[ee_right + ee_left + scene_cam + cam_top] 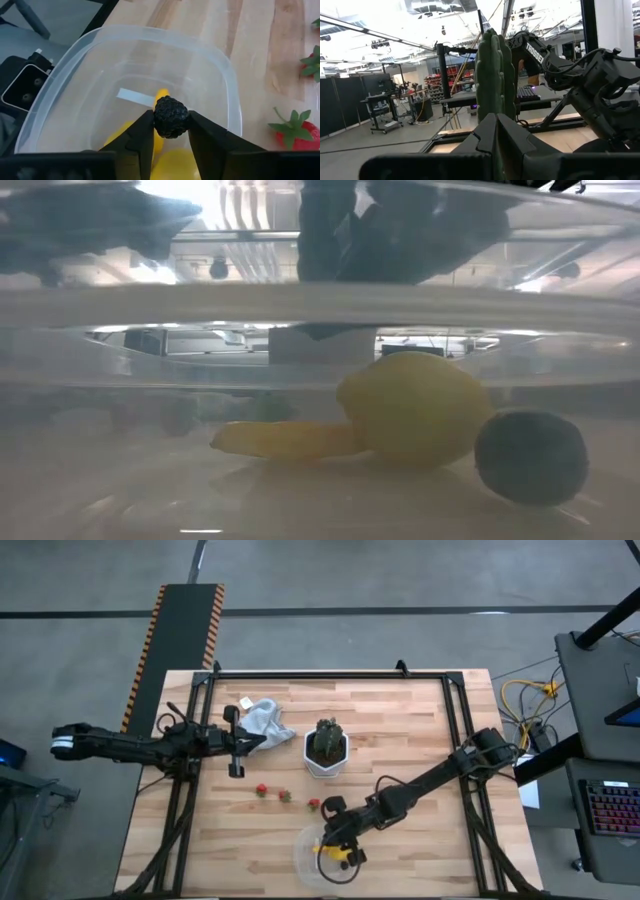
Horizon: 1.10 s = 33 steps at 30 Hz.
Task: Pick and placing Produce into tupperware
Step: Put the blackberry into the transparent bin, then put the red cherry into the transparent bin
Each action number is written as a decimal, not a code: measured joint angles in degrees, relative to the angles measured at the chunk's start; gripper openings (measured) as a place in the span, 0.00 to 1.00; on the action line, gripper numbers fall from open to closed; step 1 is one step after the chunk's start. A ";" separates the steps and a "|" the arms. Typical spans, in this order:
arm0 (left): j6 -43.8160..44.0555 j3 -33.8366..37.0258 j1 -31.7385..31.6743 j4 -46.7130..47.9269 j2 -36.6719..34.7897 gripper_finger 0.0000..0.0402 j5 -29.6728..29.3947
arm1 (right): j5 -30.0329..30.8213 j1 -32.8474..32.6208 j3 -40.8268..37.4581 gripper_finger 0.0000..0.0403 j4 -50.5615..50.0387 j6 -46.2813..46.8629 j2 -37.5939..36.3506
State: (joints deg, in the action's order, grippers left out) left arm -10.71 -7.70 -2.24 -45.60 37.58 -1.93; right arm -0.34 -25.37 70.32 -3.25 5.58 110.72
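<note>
Two arms work above a wooden worktop (400,730). Right claw (171,122): poised over the clear tupperware (80,85) at the worktop's near edge, its fingers clamped on a dark purple berry (171,116) held just above the tub's opening. Inside the tub lie a yellow lemon-like fruit (420,408), a thin yellow piece (285,440) touching it, and a second dark berry (530,456) just beside the lemon. Three strawberries (262,790) remain on the bare wood between the tub and the white hexagonal pot (326,758), which holds a dark green spiky plant (494,75). Left claw (236,742): stationed beside a crumpled grey cloth (262,720) at the worktop's left, facing the plant, its fingers closed together and empty.
</note>
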 joint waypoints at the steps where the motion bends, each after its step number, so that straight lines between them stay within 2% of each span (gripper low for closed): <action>1: 0.02 0.00 0.00 -0.04 0.13 0.00 0.00 | -0.02 -0.01 0.00 0.28 0.00 0.00 0.00; 11: 0.04 0.28 0.00 0.02 0.63 0.00 0.00 | 0.41 0.18 0.00 0.34 -0.01 -0.56 0.00; 15: 1.10 0.40 0.02 -0.02 0.73 0.00 0.02 | 0.40 0.89 0.00 0.33 -1.32 -2.51 -0.89; 23: 1.55 0.61 0.02 0.06 1.23 0.00 0.02 | 0.58 2.79 -0.64 0.30 -6.06 -7.72 -7.10; 26: 2.54 0.62 0.02 0.15 1.74 0.00 0.05 | 0.87 3.10 -3.18 0.28 -7.63 -7.78 -9.84; 30: 4.85 0.66 0.02 0.20 2.76 0.00 0.08 | 6.14 2.94 -9.85 0.26 -7.19 -7.95 -14.30; 33: 4.87 0.66 0.02 0.04 3.60 0.00 0.11 | 6.71 2.93 -16.59 0.25 -2.35 -6.51 -17.83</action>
State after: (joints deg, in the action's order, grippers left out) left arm -5.85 -7.05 -2.22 -45.56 41.18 -1.83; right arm 6.37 -22.44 53.73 -5.59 -0.92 92.89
